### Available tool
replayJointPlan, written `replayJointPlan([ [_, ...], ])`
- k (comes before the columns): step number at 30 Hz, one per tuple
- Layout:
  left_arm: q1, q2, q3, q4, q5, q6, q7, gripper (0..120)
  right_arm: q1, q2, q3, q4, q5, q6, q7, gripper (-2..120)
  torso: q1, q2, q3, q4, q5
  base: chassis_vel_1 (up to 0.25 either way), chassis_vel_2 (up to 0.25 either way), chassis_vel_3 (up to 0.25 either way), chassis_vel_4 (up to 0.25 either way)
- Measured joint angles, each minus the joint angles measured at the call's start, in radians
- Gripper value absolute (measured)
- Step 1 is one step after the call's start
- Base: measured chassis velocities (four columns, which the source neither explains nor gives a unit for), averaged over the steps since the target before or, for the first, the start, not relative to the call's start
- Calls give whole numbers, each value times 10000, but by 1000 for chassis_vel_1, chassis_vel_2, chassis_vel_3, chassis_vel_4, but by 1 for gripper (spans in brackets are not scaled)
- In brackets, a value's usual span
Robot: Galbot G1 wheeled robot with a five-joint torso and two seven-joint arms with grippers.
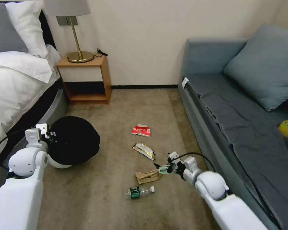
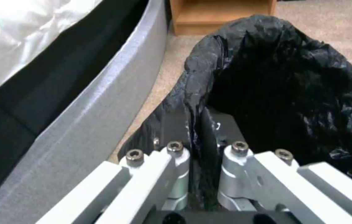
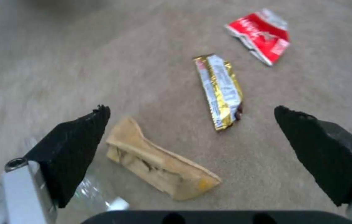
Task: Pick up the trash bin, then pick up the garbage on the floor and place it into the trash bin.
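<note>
The left gripper [image 2: 196, 149] is clamped on the rim of the trash bin [image 1: 74, 140] at the carpet's nine o'clock, while the right gripper [image 3: 192, 124] hovers spread wide over the tan paper wad [image 3: 159, 161] at six o'clock.

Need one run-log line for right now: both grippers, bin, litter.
left gripper: shut on trash bin rim | right gripper: open above tan paper wad | garbage: four pieces on carpet | bin: nothing seen inside

Trash bin [image 1: 74, 140] left, beside bed [image 1: 12, 89]; snack packet [image 1: 140, 130], wrapper [image 1: 144, 150], paper wad [image 1: 147, 176], bottle [image 1: 139, 192] in line on carpet [image 1: 102, 191]; sofa [image 1: 246, 121] right.
</note>
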Motion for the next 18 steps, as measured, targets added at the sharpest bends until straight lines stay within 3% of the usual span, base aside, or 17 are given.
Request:
replayJointPlan([
  [5, 52, 71, 18, -107, 43, -43, 63, 4, 858, -467, -754, -696, -217, 260, -857, 100, 0, 0, 0, 0, 0, 0, 0, 0, 0],
  [9, 88, 64, 88, -150, 241, -115, 209, 4, 1956, -807, -2167, -1399, -370, 504, -1301, 100, 0, 1, 0, -3, 0, 0, 0, 0, 0],
  [15, 87, -41, 115, -152, 384, -130, 275, 4, 2784, -824, -3544, -1859, -637, 664, -1532, 100, 0, 0, 0, -1, 0, 0, 0, 0, 0],
  [18, 105, -225, 123, -146, 607, -186, 319, 4, 3539, -588, -4877, -2474, -1329, 971, -1849, 100, 0, 0, 1, -1, 3, 0, 0, 0, 0],
])
